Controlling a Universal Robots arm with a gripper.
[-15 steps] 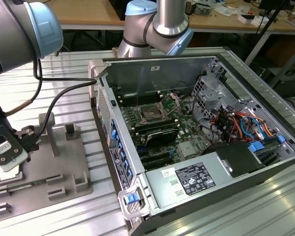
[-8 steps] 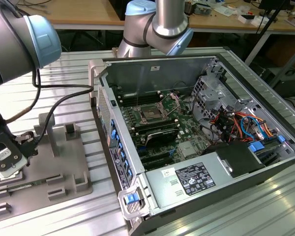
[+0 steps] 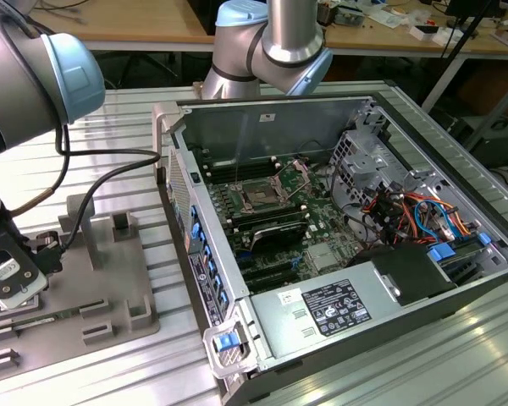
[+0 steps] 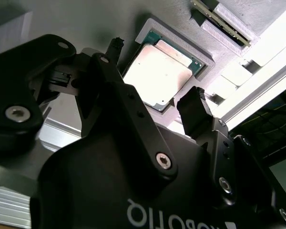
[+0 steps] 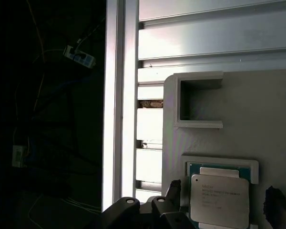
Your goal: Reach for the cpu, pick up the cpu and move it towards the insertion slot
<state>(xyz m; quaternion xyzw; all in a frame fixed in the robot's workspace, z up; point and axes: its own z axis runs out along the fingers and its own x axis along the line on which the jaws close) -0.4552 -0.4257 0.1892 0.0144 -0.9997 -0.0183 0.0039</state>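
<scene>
the gripper (image 4: 156,75) hangs low over the grey tray (image 4: 100,16) with its jaws apart, one of its black fingers (image 4: 196,110) on each side of the cpu (image 4: 159,76). as far as both wrist views show, neither finger touches the chip. the cpu (image 5: 219,200) lies flat in the tray's square recess (image 4: 181,38), silvery top up, with the raised rim close around it. the main risk, as i judge it, is that rim: the fingers look about as near to it as to the chip, so a close that comes slightly high or off-centre could pinch the plastic wall instead of the chip's thin edges, or catch only one corner. a corner grip would likely tilt the chip as it rises, and a flat, smooth piece like this could slip out or jam against the recess. in the second wrist view the fingers also seem a little askew to the chip's sides, which could twist it on closing. the insertion slot (image 3: 261,196) sits well apart, inside the open computer case (image 3: 271,127) toward the exterior view's right of the tray, so a weak hold would have a long carry in which to fail, and a twisted chip would meet the socket misaligned.
</scene>
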